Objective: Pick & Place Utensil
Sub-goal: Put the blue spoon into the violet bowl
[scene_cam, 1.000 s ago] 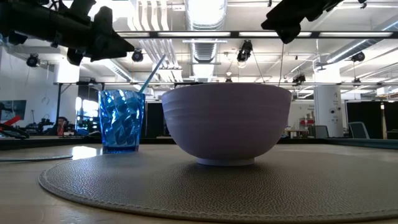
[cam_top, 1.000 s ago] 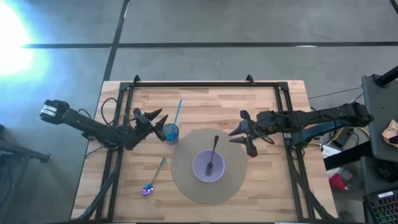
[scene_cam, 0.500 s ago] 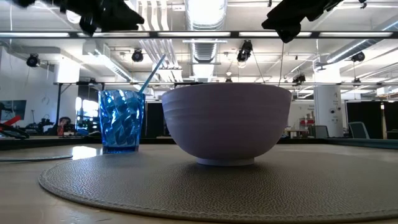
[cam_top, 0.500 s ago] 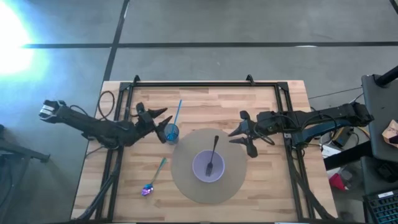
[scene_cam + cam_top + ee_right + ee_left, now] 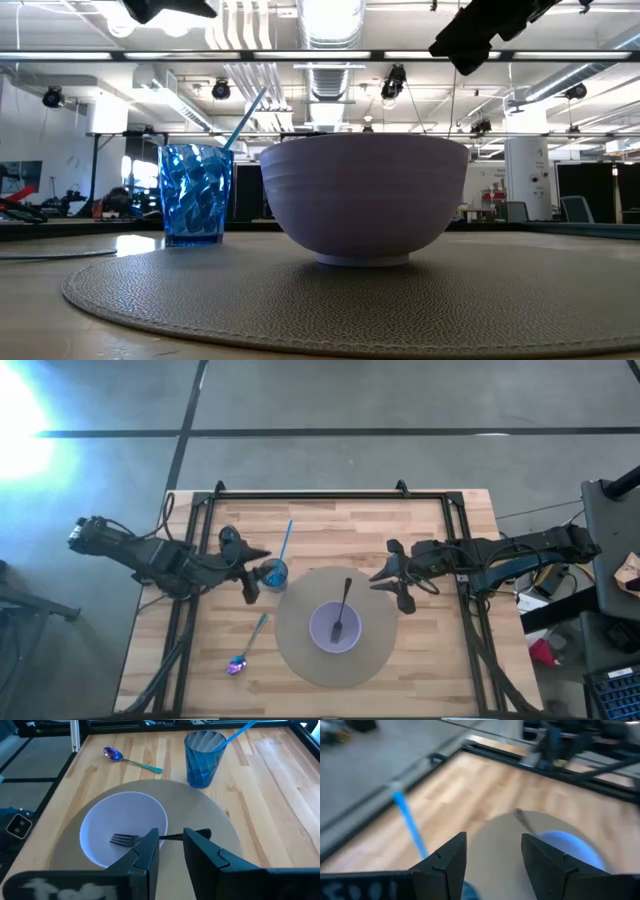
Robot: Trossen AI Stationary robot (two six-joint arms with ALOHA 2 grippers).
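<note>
A lavender bowl (image 5: 335, 628) stands on a round grey mat (image 5: 300, 660). A dark fork (image 5: 342, 608) has its tines in the bowl, and its handle leans on the bowl's far rim. An iridescent spoon (image 5: 245, 650) lies flat on the wood to the left of the mat. A blue cup (image 5: 274, 573) holds a blue straw (image 5: 284, 540). My left gripper (image 5: 254, 572) hovers open, high up just left of the cup. My right gripper (image 5: 393, 575) hovers partly shut to the right of the bowl. In the right wrist view the fork (image 5: 145, 839) and bowl (image 5: 125, 832) lie ahead of its fingers.
The table is light wood with a black frame rail (image 5: 330, 495) along its far and side edges. Bare wood shows between the cup and the far rail and to the near left around the spoon. In the low view the cup (image 5: 196, 193) and the bowl (image 5: 365, 195) stand side by side.
My left gripper has risen out of the top of the low view. It has also moved a little toward the near side, turning as it went, and has stayed open. The bowl, fork, spoon and cup have not moved.
</note>
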